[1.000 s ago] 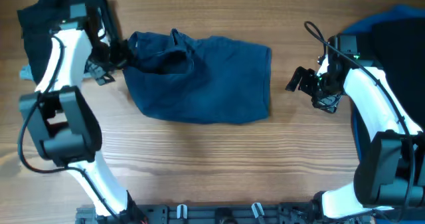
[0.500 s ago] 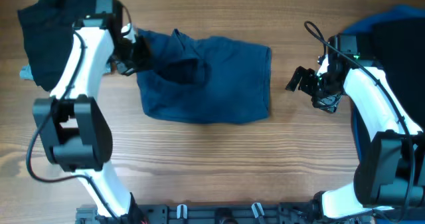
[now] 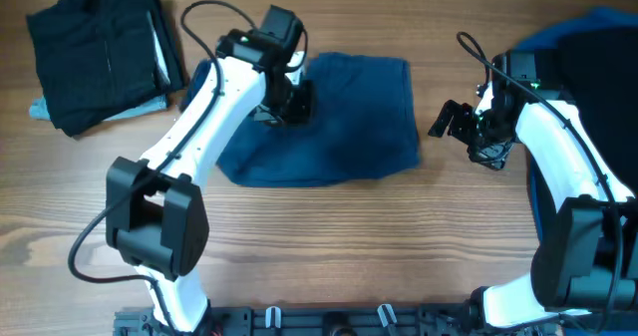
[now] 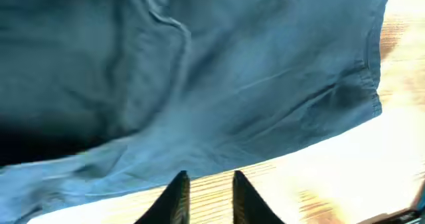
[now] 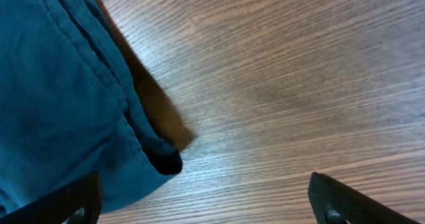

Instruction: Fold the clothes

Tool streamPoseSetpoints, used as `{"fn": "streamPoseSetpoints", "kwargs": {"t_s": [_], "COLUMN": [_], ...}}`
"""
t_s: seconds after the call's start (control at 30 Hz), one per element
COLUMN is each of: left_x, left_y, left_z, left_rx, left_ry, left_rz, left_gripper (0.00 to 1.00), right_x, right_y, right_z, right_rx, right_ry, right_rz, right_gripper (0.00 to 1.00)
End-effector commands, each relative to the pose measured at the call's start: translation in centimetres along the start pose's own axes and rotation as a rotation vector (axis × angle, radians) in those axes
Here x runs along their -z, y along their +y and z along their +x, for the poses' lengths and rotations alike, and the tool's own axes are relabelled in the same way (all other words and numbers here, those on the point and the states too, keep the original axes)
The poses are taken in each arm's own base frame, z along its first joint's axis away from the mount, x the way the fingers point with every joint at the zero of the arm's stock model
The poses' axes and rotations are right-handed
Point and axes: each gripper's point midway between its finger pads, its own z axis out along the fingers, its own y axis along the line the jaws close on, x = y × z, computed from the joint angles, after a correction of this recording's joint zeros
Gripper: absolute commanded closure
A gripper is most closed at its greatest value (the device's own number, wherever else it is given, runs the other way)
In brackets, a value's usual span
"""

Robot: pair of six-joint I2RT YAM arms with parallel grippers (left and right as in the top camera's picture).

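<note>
The navy shorts-like garment lies flat in the middle of the table, its left part folded over. My left gripper hangs above its upper left area. In the left wrist view the left gripper has its jaws a narrow gap apart with only bare wood between them, and the navy fabric lies just beyond. My right gripper stands open to the right of the garment. In the right wrist view the right gripper is wide open, with the garment's hem by its left finger.
A folded stack of black clothes with a light blue piece under it sits at the back left. Bright blue and black clothes lie at the right edge behind the right arm. Bare wooden table runs along the front.
My left arm swung right from the garment's left end to above it, pulling that end over. Its jaws shut, then parted a little. The right arm stayed still.
</note>
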Motion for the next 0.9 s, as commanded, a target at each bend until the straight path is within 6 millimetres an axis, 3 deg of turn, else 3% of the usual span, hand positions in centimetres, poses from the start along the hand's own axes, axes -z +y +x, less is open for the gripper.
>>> {"fn": "streamPoseSetpoints", "kwargs": {"t_s": [0.0, 0.03, 0.07, 0.23, 0.37, 0.5, 0.63, 0.7, 0.77, 0.87], "left_x": [-0.7, -0.7, -0.6, -0.4, -0.8, -3.7, -6.1, -6.9, -6.8, -6.2], "left_y": [0.5, 0.8, 0.9, 3.9, 3.3, 3.9, 2.6, 3.1, 3.6, 5.1], "left_z": [-0.3, -0.5, -0.7, -1.8, -3.4, -2.9, -2.6, -2.6, -2.9, -3.6], "left_rx": [-0.020, -0.016, -0.011, -0.090, -0.218, -0.233, -0.277, -0.279, -0.272, -0.226], "left_ry": [-0.006, -0.016, -0.019, -0.085, -0.128, -0.058, -0.040, -0.033, -0.041, -0.067], "left_rz": [-0.053, -0.064, -0.064, -0.280, -0.272, -0.295, -0.305, -0.338, -0.364, -0.422], "left_gripper": [0.26, 0.05, 0.00, 0.00, 0.00, 0.01, 0.01, 0.14, 0.36, 0.80], "right_x": [0.6, 0.6, 0.6, 0.6, 0.6, 0.6, 0.6, 0.6, 0.6, 0.6], "right_y": [0.5, 0.5, 0.5, 0.5, 0.7, 0.7, 0.6, 0.6, 0.6, 0.6], "right_z": [-0.1, -0.1, -0.1, -0.1, 0.0, 0.0, 0.0, 0.1, 0.1, 0.1], "right_rx": [0.025, 0.029, 0.029, 0.025, 0.026, 0.026, 0.025, 0.029, 0.029, 0.029], "right_ry": [-0.006, -0.007, -0.007, -0.007, -0.004, -0.004, -0.001, 0.000, 0.000, 0.000], "right_rz": [-0.021, -0.021, -0.021, -0.021, -0.028, -0.028, -0.027, -0.026, -0.026, -0.027], "right_gripper": [0.00, 0.00, 0.00, 0.00, 0.00, 0.00, 0.00, 0.01, 0.00, 0.00]}}
